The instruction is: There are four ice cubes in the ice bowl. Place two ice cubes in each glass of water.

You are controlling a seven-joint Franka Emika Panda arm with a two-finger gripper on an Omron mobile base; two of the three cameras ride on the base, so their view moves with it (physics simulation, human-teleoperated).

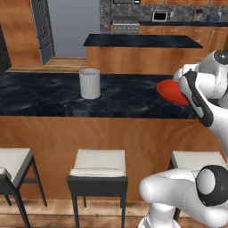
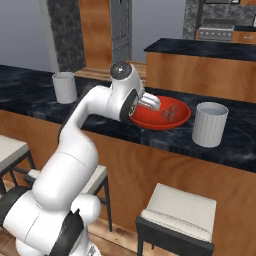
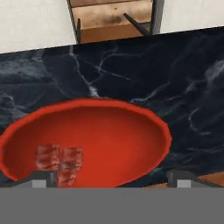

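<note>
Progress: none of the four transfers looks done; judged from the cluster lying in the bowl, all placing remains. Counter (image 2: 40, 107), black marbled stone, carries every task item. Ice bowl (image 2: 175, 120), wide, shallow, glossy bright red, sits near the counter's back edge between the two tumblers; in the hand view (image 3: 109, 131) its rim fills the lower half of the picture. Glass of water, right one (image 2: 210, 125), pale grey-white, finely ribbed, straight-sided, stands just beside the bowl; surface inside appears pale, no cube discernible. Glass of water, left one (image 1: 90, 83), same make, stands well apart from the bowl along the counter; contents cannot be told. Gripper (image 3: 109, 186), jaws spread wide and holding nothing, hangs above the bowl's near rim, fingertips (image 3: 41, 183) at the picture's bottom edge to either side of the bowl's centre. Ice cubes (image 3: 59, 162), tiny, translucent, tinted reddish against the bowl, lie bunched and touching one another on the bowl's floor toward one side; three or four blocks can be made out, exact count uncertain; also visible as a pale cluster in the right base view (image 2: 170, 113).
</note>
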